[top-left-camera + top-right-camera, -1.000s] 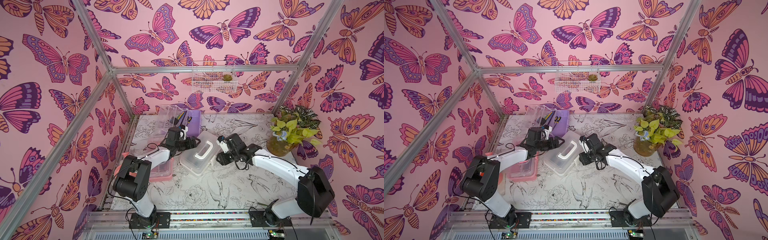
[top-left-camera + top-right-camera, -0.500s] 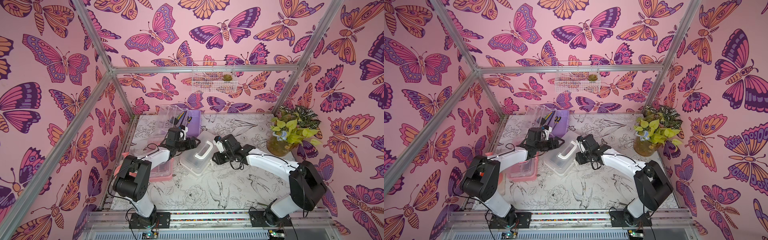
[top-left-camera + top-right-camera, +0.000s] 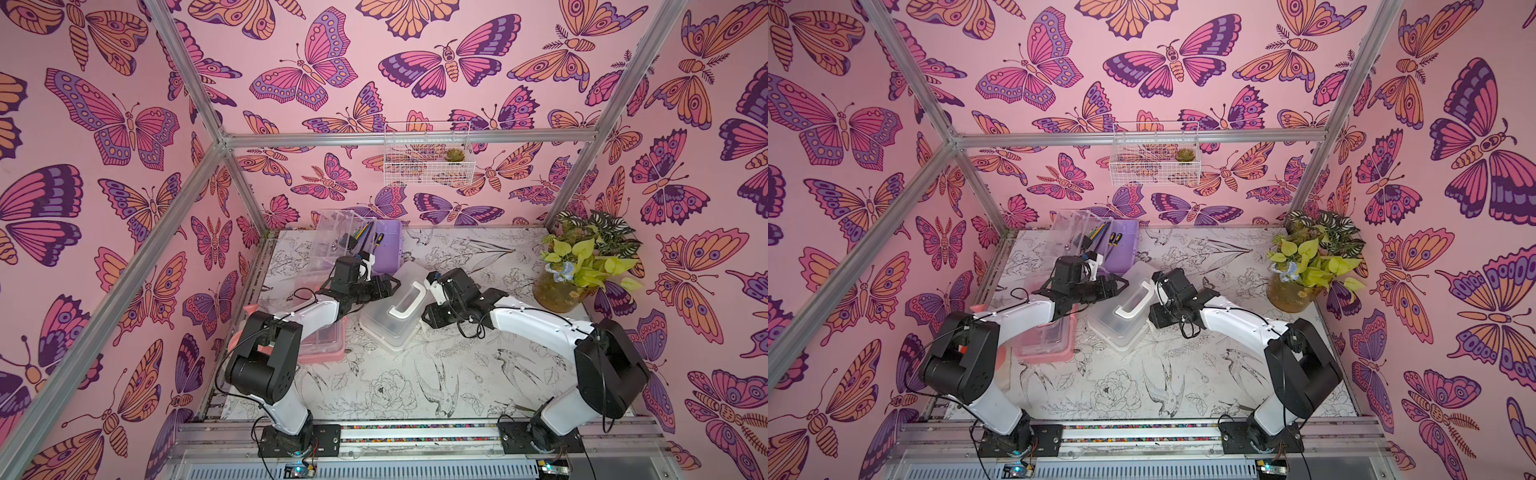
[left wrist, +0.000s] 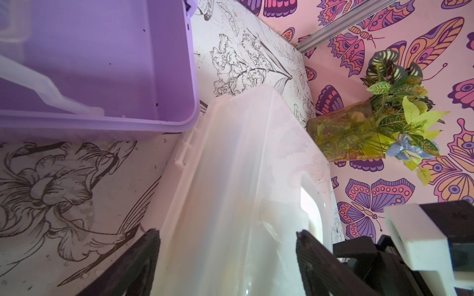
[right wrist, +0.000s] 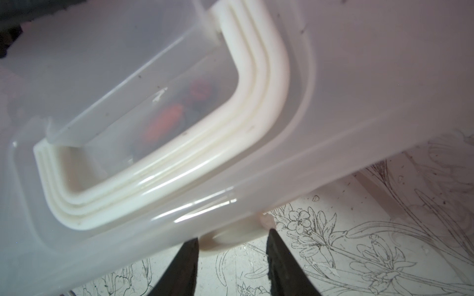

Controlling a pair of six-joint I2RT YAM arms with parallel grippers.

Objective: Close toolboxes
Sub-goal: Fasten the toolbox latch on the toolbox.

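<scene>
1. The fingers (image 4: 139, 264) of the left gripper (image 4: 227, 232) are spread wide. The clear lid (image 4: 243, 153) of the white toolbox (image 3: 388, 332) lies between them; contact is unclear.
2. The right gripper (image 5: 232, 235) has its fingers (image 5: 187, 266) partly apart. The white latch (image 5: 246, 232) sits between the tips; I cannot tell whether it is pinched.
3. The lid is tilted over its base, and its white handle (image 5: 264, 77) is just beyond the right fingertips.
4. The purple toolbox (image 4: 102, 64) is open, just past the left fingertips.
5. The pink toolbox (image 3: 322, 345) is behind the left fingers, under that arm.
</scene>
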